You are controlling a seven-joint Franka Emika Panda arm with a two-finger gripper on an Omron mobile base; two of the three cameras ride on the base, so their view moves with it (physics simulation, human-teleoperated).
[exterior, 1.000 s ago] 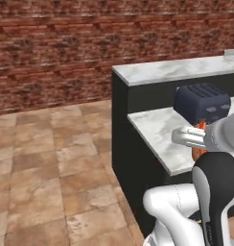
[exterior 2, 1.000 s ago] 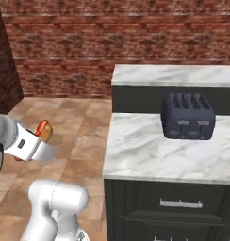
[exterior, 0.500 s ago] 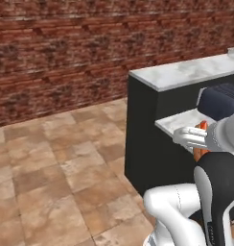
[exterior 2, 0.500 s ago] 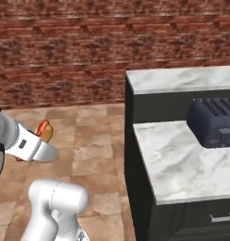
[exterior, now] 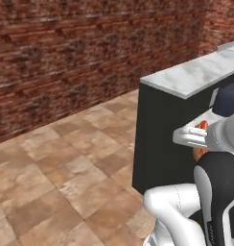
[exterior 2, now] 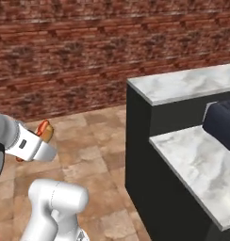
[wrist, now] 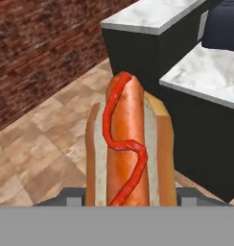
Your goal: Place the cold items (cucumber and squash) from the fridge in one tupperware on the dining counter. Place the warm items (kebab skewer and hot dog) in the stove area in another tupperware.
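The white arm reaches forward at mid height, its pincer [exterior 2: 41, 141] closed around a hot dog [wrist: 128, 149] that juts straight ahead of it.

wall [exterior: 66, 53]: rough brick | counter [exterior 2: 192, 82]: polished marble | floor [exterior: 56, 163]: stone tile

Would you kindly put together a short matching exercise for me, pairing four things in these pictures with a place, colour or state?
Things:
1. hot dog
2. toaster
3. upper counter top
4. wall

Descriptions:
A. red-brown brick
B. dark blue, standing on the lower marble counter
C. held between the fingers, a red squiggle of sauce along it
D. white marble above a black cabinet side

Pairs: 1-C, 2-B, 3-D, 4-A
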